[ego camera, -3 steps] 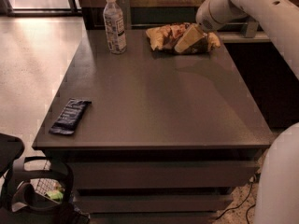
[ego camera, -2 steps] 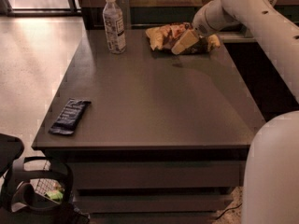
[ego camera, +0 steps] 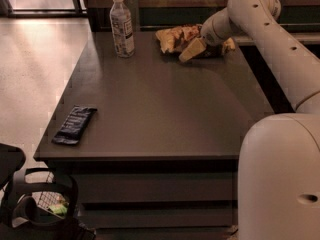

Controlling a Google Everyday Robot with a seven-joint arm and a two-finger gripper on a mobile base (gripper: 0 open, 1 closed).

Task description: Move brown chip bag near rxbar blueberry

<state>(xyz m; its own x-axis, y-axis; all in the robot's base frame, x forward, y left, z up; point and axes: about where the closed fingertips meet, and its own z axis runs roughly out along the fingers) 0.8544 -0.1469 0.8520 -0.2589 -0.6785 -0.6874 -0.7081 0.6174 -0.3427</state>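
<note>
Jaws slid L along crinkly foil brown chip bag (ego camera: pixel 172 36); open/shut can't tell.

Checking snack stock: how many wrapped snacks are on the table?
2. The bag lies at the far edge, with the tool at it; the bar lies at the near left corner. The arm could hide more.

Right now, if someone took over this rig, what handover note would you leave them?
The gripper is at the brown chip bag, far right of the table.
The bag lies by the far edge, right of the water bottle.
The rxbar blueberry lies flat at the near left corner, well apart from the bag.
Done: arm at the bag.
Left: carry it across, set it beside the bar.
</note>
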